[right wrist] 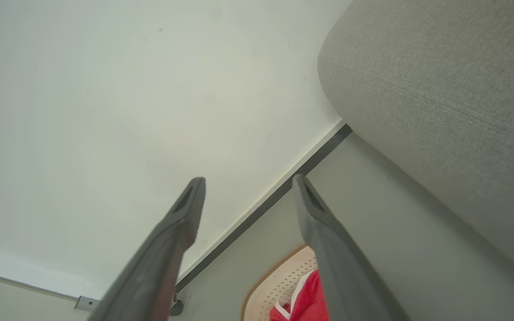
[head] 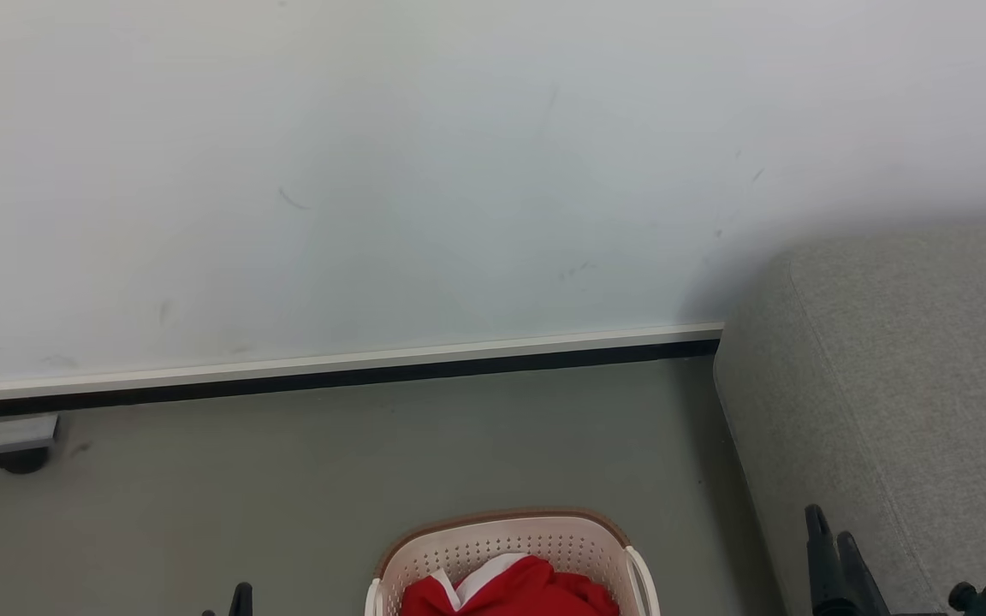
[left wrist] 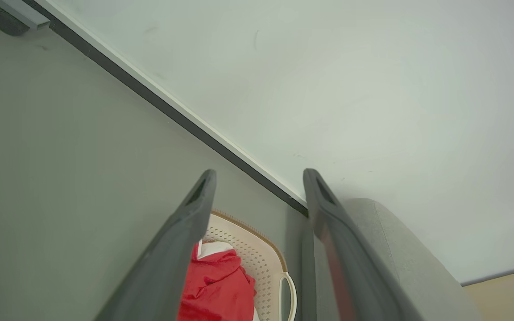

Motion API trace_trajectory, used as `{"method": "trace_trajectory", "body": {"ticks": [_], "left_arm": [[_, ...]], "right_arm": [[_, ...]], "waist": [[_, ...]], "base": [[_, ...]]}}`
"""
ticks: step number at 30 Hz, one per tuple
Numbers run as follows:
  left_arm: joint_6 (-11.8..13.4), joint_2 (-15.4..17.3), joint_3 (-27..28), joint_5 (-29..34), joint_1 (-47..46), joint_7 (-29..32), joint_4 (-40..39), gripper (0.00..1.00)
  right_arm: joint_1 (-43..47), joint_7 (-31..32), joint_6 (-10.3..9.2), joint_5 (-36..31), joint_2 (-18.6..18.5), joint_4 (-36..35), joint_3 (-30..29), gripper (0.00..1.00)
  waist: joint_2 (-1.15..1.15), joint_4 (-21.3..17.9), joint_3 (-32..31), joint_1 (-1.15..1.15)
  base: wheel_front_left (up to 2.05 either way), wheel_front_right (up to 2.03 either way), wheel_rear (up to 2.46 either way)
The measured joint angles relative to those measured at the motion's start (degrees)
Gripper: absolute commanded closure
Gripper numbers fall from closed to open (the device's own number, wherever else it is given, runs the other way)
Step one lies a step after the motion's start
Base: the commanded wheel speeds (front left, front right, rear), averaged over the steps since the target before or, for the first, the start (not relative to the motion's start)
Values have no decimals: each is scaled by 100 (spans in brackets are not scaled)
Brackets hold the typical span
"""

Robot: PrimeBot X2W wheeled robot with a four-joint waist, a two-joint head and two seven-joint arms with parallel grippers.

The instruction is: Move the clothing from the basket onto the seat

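Observation:
The cream basket (head: pixel 510 543) with a brown rim stands on the floor at the bottom middle of the head view. Red clothing (head: pixel 514 592) with a white band lies inside it. The grey seat (head: pixel 904 385) rises to the right of the basket. My left gripper (left wrist: pixel 259 174) is open and empty, held above and left of the basket (left wrist: pixel 261 258) and the clothing (left wrist: pixel 217 285). My right gripper (right wrist: pixel 249 179) is open and empty too; in the head view its fingers (head: pixel 820 535) stand in front of the seat's edge. The right wrist view shows the basket (right wrist: pixel 279 281) below, apart from both fingers.
A white wall with a dark baseboard (head: pixel 330 376) runs behind the basket. A grey bar on a black castor (head: pixel 22 459) sits at the far left against the wall. Bare grey-green floor (head: pixel 288 479) lies left of the basket.

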Motion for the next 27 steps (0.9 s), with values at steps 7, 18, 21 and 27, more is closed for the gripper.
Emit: {"method": "trace_trajectory", "body": {"ticks": [7, 18, 21, 27], "left_arm": [[7, 0, -41, 599, -1, -129, -7, 0], [160, 98, -93, 1706, -19, -305, 2, 0], [199, 97, -115, 1874, -30, -354, 9, 0], [226, 94, -135, 2186, -94, -445, 38, 0]], "right_arm": [[70, 360, 0, -812, 75, -96, -15, 0], [121, 699, 0, -1804, 175, -275, -211, 0], [136, 756, 0, -2053, 205, -316, -253, 0], [211, 861, 0, -2533, 260, -403, -292, 0]], "waist": [[0, 9, -27, 0], [0, 30, -60, 0], [0, 27, -65, 0], [0, 14, -76, 0]], "base": [[0, 0, 0], [0, 0, 0], [0, 0, 0], [0, 0, 0]]}}
